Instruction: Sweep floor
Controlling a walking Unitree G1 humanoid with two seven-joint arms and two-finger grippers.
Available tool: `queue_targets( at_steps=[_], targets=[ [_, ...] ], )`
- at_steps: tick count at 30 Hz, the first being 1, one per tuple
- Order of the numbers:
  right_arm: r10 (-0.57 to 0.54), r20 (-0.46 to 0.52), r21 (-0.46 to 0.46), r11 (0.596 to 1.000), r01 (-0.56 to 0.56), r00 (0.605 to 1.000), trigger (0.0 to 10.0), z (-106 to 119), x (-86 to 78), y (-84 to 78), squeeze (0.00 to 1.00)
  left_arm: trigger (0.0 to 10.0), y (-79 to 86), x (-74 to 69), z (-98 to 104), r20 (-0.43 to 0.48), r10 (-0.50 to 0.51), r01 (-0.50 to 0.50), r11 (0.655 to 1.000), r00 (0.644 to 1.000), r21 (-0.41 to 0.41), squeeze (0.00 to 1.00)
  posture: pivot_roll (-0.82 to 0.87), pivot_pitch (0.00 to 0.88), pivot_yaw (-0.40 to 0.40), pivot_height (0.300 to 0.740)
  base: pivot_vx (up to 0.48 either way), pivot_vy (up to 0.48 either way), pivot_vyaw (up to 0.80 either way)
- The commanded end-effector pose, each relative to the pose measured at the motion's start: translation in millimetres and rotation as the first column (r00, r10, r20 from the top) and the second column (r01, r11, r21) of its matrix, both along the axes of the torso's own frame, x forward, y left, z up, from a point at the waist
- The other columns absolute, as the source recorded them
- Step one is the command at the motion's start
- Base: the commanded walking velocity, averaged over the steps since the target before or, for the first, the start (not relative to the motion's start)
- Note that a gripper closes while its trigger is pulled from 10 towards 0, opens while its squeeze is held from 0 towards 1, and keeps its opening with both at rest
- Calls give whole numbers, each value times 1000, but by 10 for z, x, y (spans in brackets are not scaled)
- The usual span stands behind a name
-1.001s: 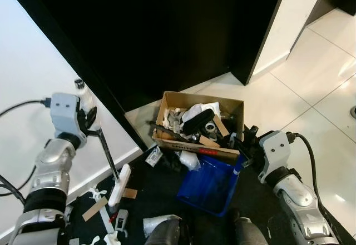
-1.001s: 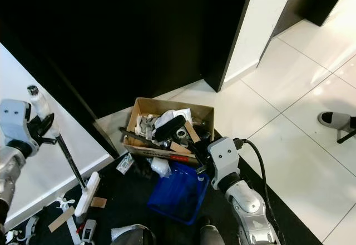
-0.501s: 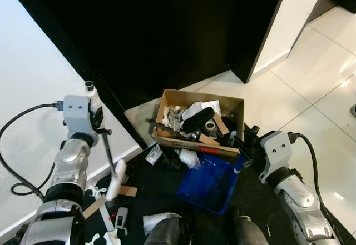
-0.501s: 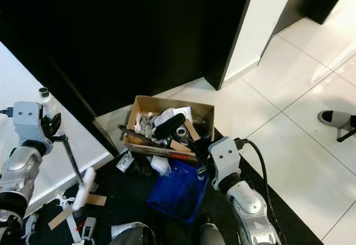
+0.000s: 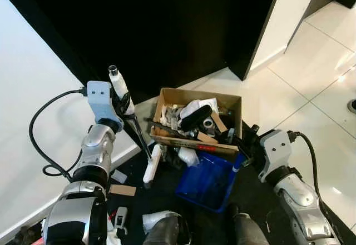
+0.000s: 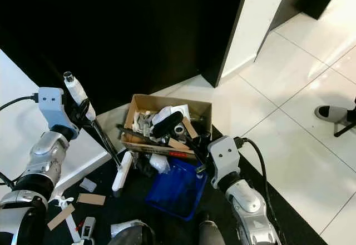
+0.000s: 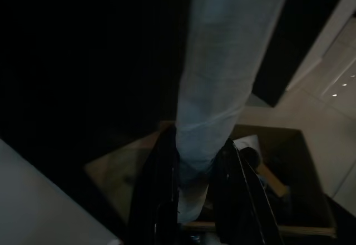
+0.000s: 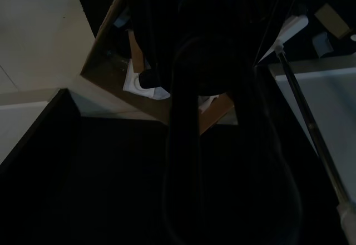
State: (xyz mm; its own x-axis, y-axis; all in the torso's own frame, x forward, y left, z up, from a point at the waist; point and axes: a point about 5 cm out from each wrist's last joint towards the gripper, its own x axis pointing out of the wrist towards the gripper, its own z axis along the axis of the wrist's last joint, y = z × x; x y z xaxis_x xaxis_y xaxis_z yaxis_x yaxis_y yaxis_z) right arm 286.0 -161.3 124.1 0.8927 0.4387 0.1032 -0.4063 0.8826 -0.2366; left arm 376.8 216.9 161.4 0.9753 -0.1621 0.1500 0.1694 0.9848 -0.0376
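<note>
Both jaws are clamped, left gripper (image 5: 123,105) on the broom (image 5: 151,164), right gripper (image 5: 245,148) on the dustpan (image 5: 208,181), so next push scraps (image 5: 122,190) in.

One broom (image 5: 140,145), one dustpan (image 5: 208,181), one cardboard box (image 5: 196,98).

Shoe (image 6: 332,113) cut off at edge, box (image 5: 196,124) contents perhaps indistinct
</note>
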Motion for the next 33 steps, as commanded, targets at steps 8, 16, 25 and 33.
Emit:
queue_targets(
  at_steps=[8, 16, 25, 33],
  targets=[
    [-3, -30, 3, 1000, 3, 1000, 10000, -57, -41, -16, 0, 10000, 87, -21, 11, 38, 62, -63, 998, 997, 16, 0, -85, 407, 106, 740, 0, 0, 0],
    [11, -31, -3, 1000, -11, 999, 10000, -49, -33, 10, 0, 10000, -223, 29, -59, -1, -136, 133, 970, 991, -203, 0, -94, 406, 93, 740, 0, 0, 0],
    [16, -21, -7, 1000, -16, 1000, 10000, -14, 11, 8, 0, 10000, -700, -41, -126, 10, -458, 438, 842, 889, -314, 0, -91, 396, 93, 740, 0, 0, 0],
    [10, -21, -1, 1000, -10, 1000, 10000, -38, 5, 10, 0, 10000, -622, -312, 36, 67, -636, 614, 705, 769, -355, 0, -62, 388, 113, 740, 0, 0, 0]
  ],
)
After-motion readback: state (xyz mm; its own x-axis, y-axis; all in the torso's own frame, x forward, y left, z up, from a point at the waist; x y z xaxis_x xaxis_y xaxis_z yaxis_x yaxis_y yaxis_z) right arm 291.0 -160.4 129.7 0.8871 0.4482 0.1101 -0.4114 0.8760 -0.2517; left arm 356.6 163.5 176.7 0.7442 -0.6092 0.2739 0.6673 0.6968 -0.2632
